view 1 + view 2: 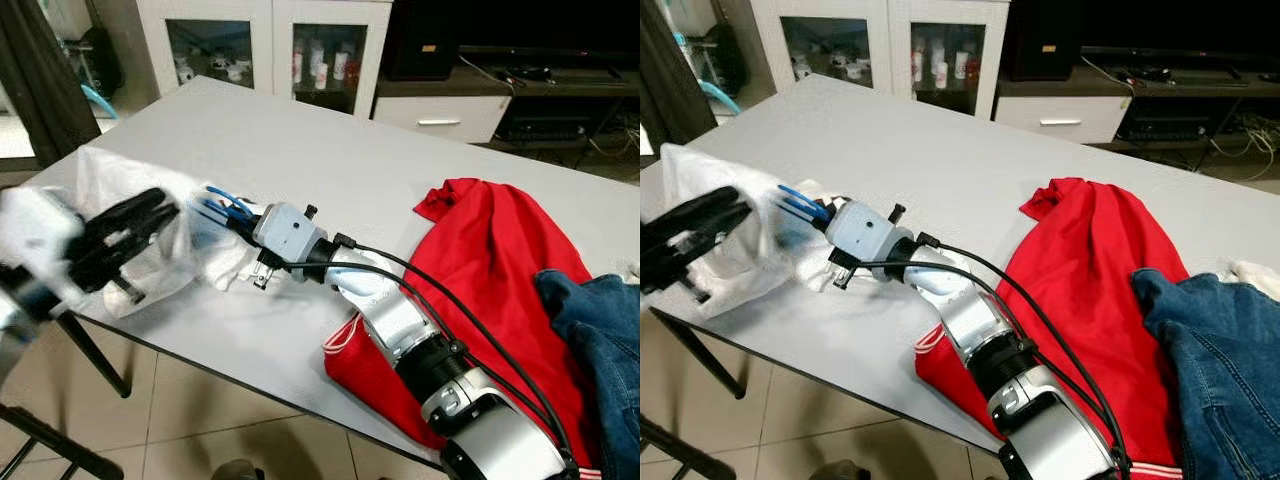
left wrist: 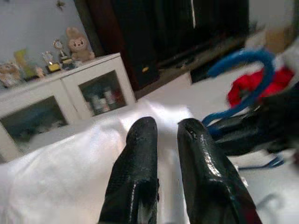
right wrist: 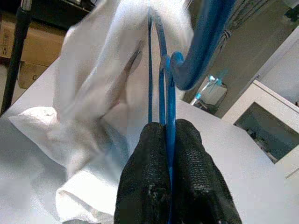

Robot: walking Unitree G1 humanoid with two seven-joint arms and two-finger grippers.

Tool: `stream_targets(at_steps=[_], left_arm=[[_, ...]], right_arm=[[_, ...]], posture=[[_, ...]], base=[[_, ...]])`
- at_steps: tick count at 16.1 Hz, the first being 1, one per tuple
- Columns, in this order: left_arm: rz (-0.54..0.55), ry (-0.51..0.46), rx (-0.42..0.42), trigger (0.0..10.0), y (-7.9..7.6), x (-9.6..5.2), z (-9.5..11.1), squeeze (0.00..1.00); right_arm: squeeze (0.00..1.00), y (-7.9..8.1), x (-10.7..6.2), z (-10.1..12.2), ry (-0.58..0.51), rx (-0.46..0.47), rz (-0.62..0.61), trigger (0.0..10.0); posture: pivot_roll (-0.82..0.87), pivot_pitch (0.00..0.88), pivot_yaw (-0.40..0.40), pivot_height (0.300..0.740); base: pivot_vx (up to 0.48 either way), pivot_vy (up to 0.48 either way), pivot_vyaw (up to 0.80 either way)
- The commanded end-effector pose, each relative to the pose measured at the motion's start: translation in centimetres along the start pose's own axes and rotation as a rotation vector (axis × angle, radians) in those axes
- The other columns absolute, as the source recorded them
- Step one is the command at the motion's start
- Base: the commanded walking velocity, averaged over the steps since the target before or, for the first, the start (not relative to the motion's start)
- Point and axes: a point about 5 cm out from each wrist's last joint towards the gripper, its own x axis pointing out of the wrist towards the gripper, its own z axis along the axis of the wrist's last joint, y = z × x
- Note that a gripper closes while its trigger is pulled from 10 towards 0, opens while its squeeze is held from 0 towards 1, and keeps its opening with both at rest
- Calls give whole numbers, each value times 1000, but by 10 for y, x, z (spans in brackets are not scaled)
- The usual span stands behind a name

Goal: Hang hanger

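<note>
Blue hanger (image 3: 163, 88), white cloth (image 1: 130, 200), red shirt (image 1: 490, 260), blue denim jeans (image 1: 600, 340), pale grey table (image 1: 330, 150)

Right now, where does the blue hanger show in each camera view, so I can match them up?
Left eye view: blue hanger at the right arm's tip, over the white garment.
Right eye view: same hanger, left of centre.
Left wrist view: its hook curves beyond the black fingers.
Right wrist view: its wires run up from the closed jaws.
Shared landmark: the white garment.
</note>
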Motion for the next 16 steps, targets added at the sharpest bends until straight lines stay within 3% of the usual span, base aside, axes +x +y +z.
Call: stream_targets(at_steps=[1, 5, 6, 9, 10, 16], left_arm=[[4, -52, -60, 10000, -1, -5, 5, 0], [-3, -101, -123, 10000, -7, -8, 8, 0], [28, -136, -129, 10000, -3, -10, 10, 0], [233, -340, -256, 10000, 19, -21, 14, 0], [255, -364, -278, 10000, 19, -22, 13, 0], [249, -331, -360, 10000, -4, -13, -3, 0]], right_arm=[[0, -9, 1, 4, -5, 1, -21, 10000], [0, -10, 0, 3, -3, 4, -19, 10000], [0, -10, 1, 4, -5, 6, -19, 10000], [0, -9, 1, 8, -33, -2, -8, 10000], [0, -9, 0, 9, -36, -2, -4, 10000], [0, -7, -1, 11, -59, -3, 29, 10000]], posture=[[162, 0, -26, 740], [165, 0, -35, 740], [165, 0, -35, 740], [165, 0, -35, 740], [165, 0, -35, 740], [166, 0, -42, 740]], base=[[0, 0, 0], [0, 0, 0], [0, 0, 0], [0, 0, 231], [0, 0, 800], [0, 0, 800]])
